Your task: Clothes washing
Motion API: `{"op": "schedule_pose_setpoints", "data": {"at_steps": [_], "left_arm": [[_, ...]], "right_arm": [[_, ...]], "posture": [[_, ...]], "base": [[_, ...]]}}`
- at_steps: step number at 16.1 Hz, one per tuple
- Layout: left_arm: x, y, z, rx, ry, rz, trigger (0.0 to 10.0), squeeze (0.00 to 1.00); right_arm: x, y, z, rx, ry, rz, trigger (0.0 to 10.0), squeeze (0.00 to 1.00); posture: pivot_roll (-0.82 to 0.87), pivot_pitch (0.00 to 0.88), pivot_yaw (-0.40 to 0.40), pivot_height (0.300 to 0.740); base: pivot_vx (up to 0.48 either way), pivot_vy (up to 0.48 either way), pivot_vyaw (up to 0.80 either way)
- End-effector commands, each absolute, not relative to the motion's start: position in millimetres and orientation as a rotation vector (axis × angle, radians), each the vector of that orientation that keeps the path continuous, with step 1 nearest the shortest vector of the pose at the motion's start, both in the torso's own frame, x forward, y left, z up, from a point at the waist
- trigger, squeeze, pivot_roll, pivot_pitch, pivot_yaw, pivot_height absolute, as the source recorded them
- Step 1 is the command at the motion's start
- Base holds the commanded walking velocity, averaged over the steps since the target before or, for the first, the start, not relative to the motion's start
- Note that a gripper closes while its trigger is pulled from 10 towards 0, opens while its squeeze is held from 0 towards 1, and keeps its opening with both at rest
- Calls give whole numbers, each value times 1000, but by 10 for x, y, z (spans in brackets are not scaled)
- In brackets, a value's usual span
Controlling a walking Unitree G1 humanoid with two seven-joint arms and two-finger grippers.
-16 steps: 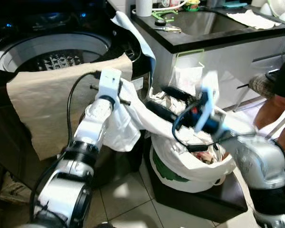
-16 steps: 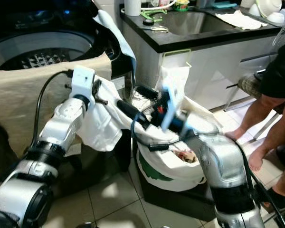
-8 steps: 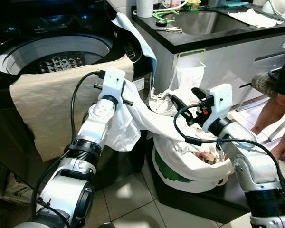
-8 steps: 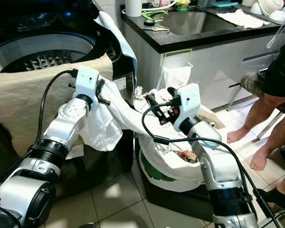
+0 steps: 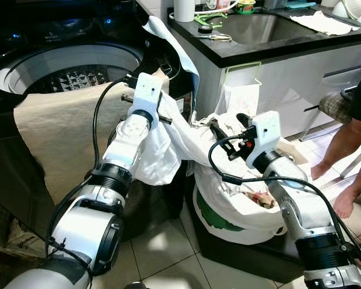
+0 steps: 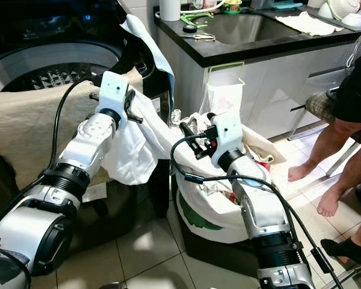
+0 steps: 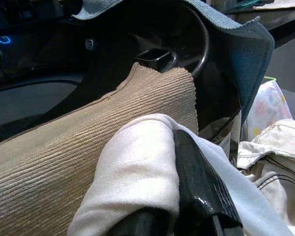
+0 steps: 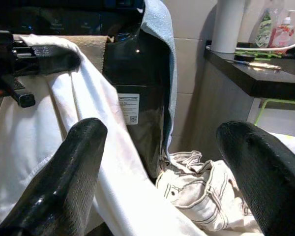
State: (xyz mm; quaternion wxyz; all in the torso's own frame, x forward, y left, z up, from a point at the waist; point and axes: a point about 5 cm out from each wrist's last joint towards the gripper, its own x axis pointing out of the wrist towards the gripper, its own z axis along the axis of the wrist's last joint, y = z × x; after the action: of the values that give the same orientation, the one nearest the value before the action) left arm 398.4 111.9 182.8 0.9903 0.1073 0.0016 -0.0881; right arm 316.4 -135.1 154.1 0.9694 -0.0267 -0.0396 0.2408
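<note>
White garment (image 5: 168, 141) sits mid-frame in my head views, strung from the laundry bag (image 5: 240, 208) at lower centre up to my left gripper (image 5: 145, 90); its fingers (image 7: 196, 182) are clamped on a fold of that cloth, seen close in the left wrist view, pressed against the beige corduroy cloth (image 5: 60, 135) that drapes over the washer's front edge; the washing machine (image 5: 66, 60) fills the upper left, lid up, drum open; a blue towel (image 5: 174, 45) hangs over its right corner.

My right gripper (image 5: 225, 129) hovers at centre, just above the bag's mouth; its fingers (image 8: 69, 167) are spread wide with nothing between them, the white garment running beneath and a cream denim piece (image 8: 201, 194) bunched in the bag below.

Upper right of the frame holds the black surface (image 5: 259, 51) with a sink (image 5: 259, 27), scissors (image 5: 213, 36) and a paper roll (image 5: 182, 9); a person's legs (image 5: 349, 144) stand at the right edge on the tiled floor (image 5: 162, 247).
</note>
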Motion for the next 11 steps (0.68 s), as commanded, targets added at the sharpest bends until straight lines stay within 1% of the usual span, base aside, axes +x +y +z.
{"op": "schedule_pose_setpoints", "data": {"at_steps": [1,7,11], "left_arm": [[4030,1097,1995,216,-56,-164,10000,0],[4025,1005,1978,232,-61,-189,10000,0],[4027,1008,1968,229,-61,-184,10000,0]], "right_arm": [[3183,-1331,1542,-54,-86,485,10000,0],[3209,-1298,1517,-43,-89,479,10000,0],[3221,-1288,1515,-38,-98,471,10000,0]], "posture": [[6,0,45,740],[11,0,45,740],[14,0,43,740]], "base": [[0,0,725],[0,0,677],[0,0,658]]}}
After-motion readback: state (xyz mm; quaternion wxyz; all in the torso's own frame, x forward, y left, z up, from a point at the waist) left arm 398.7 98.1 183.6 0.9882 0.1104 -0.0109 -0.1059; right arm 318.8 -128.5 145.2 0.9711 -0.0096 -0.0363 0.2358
